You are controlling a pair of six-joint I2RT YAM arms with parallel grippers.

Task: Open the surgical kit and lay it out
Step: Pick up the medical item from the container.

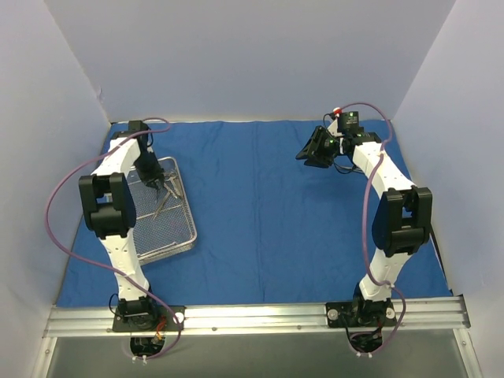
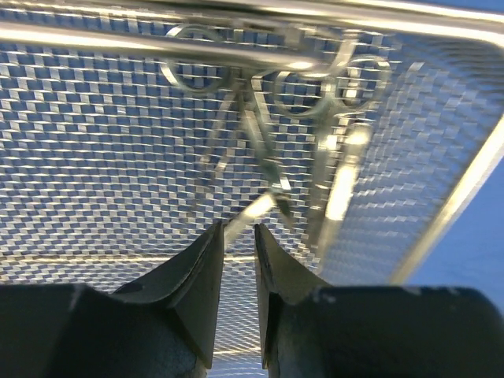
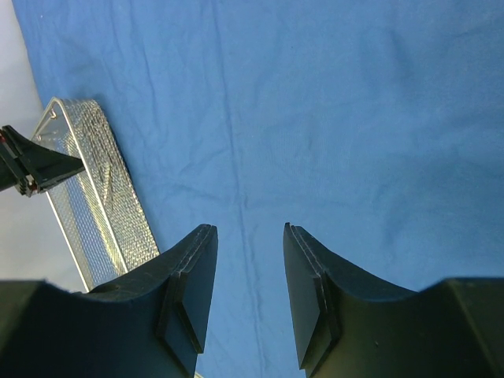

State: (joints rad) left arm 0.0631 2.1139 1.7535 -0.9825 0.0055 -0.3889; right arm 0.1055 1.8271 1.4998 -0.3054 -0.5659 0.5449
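One mesh tray [image 1: 172,233], one blue cloth [image 1: 268,213], several instruments [image 2: 264,157]

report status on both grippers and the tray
Left gripper down in the mesh tray, jaws narrow at one instrument, grip unconfirmed. Right gripper open, empty, above the blue cloth. No obstruction.

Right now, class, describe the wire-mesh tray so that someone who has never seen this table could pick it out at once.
A royal-blue cloth covers the table. On its left side, under the left gripper, lies a shallow rectangular silver wire-mesh tray. It is the only metal container there, and thin silver scissor-handled instruments lie inside it.
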